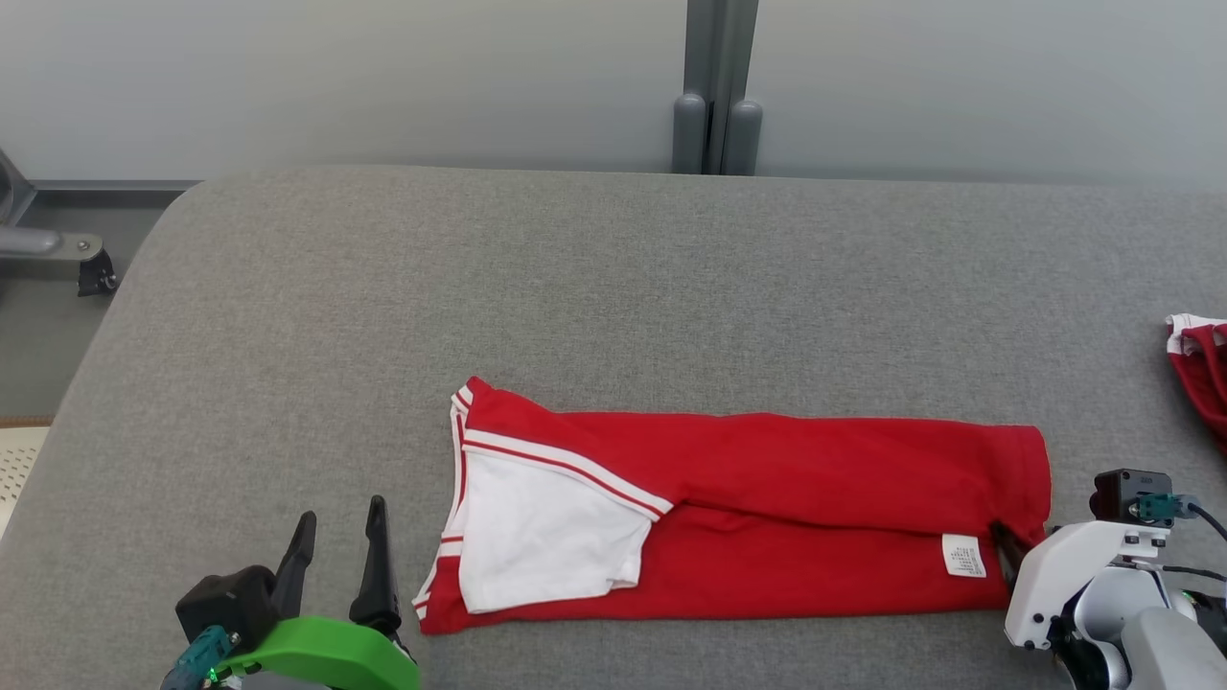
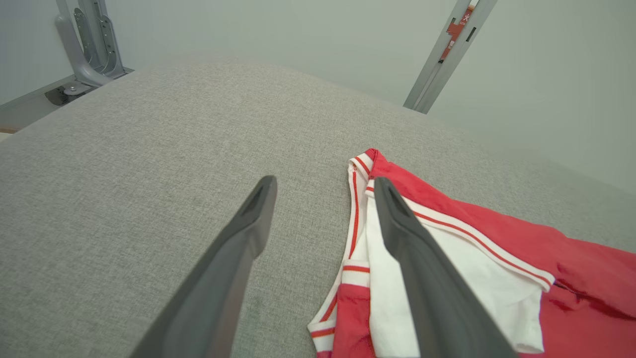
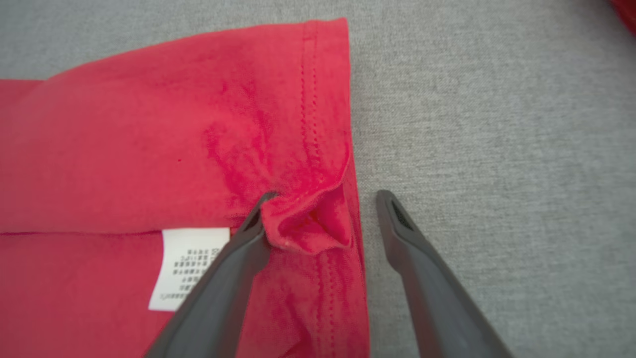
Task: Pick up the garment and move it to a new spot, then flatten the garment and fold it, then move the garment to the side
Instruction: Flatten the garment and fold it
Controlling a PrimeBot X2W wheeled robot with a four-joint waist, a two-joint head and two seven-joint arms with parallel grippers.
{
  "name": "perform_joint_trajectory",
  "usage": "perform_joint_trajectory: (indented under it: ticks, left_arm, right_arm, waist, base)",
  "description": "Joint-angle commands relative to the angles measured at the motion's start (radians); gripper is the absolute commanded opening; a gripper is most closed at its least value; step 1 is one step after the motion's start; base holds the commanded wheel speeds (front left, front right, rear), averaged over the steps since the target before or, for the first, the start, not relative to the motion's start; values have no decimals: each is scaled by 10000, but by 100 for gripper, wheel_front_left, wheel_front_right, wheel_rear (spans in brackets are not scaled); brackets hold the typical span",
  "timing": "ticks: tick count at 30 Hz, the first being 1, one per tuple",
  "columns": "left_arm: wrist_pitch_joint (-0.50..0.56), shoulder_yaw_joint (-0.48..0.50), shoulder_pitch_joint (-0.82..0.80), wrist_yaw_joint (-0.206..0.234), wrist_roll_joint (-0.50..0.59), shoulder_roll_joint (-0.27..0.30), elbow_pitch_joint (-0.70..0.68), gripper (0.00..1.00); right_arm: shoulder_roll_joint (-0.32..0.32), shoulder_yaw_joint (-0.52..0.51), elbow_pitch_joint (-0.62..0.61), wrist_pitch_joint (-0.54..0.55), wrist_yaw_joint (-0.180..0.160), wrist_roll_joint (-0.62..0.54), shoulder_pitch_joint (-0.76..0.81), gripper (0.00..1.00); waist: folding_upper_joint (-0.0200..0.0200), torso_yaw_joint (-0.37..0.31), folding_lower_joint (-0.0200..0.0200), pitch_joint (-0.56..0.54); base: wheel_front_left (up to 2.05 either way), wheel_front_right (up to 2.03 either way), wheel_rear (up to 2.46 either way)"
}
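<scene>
Grippers both stood near the front edge of the grey padded surface (image 1: 575,287). The left gripper (image 1: 342,510) had its jaws apart with nothing between them, just beside the collar end of the garment (image 1: 815,460). The right gripper (image 3: 326,196) was also released, but one finger tip sat pushed into a small pucker of the hem, next to the care label (image 3: 191,268). The other finger was over bare surface. The garment lay as a long folded band along the front edge, from the middle toward the right. I judged the danger to be at the hem: if the right arm pulled away carelessly, the caught finger could drag the hem and open the fold. Farther away, at the right edge, lay a second red garment (image 1: 1198,374).
</scene>
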Motion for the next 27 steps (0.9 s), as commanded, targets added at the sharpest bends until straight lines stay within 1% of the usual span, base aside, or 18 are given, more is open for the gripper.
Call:
perform_joint_trajectory:
  ticks: [1,2,3,4,5,11,14,19,23,27]
  left_arm:
    - [-80,54,-183,70,140,116,-37,100]
    - [-67,47,-187,93,135,139,-64,100]
    - [-48,46,-193,100,141,160,-85,100]
    - [-41,49,-208,123,175,201,-114,100]
    - [-35,50,-222,131,184,230,-137,100]
    - [-22,-99,-240,68,297,361,-155,100]
    - [-88,-164,-279,74,427,421,-70,100]
    - [-203,-200,-282,65,491,340,121,100]
    - [-293,-213,-213,43,467,277,235,100]
    - [-366,-236,-224,-6,453,202,334,100]
  right_arm:
    - [19,94,238,103,-14,13,-67,77]
    - [23,139,373,136,-14,-14,-114,47]
    - [24,177,491,167,-14,-35,-160,40]
    - [34,206,601,161,-14,-47,-210,16]
    - [43,228,725,135,-15,-56,-279,0]
    - [-187,219,1104,-161,-22,-1,-612,0]
    - [-482,113,1119,-307,-25,132,-663,0]
    - [-1095,-194,935,-402,-22,228,-432,0]
    - [-1314,-433,460,-347,-20,438,-208,0]
    - [-1165,-217,-521,-174,-19,967,109,0]
  waist:
    - [0,15,1,-4]
    - [0,18,1,-13]
    - [0,21,1,-27]
    - [0,21,1,-48]
    - [0,20,1,-75]
    - [0,-80,1,-286]
    - [0,-182,1,-379]
    - [0,-378,1,-473]
    - [0,-562,1,-533]
    - [0,-731,1,-582]
  base:
    - [0,0,0]
    - [0,0,0]
    - [0,0,0]
    - [0,0,0]
    - [0,0,0]
    - [0,0,0]
    - [0,0,0]
    - [0,0,0]
    - [0,0,0]
    - [0,0,0]
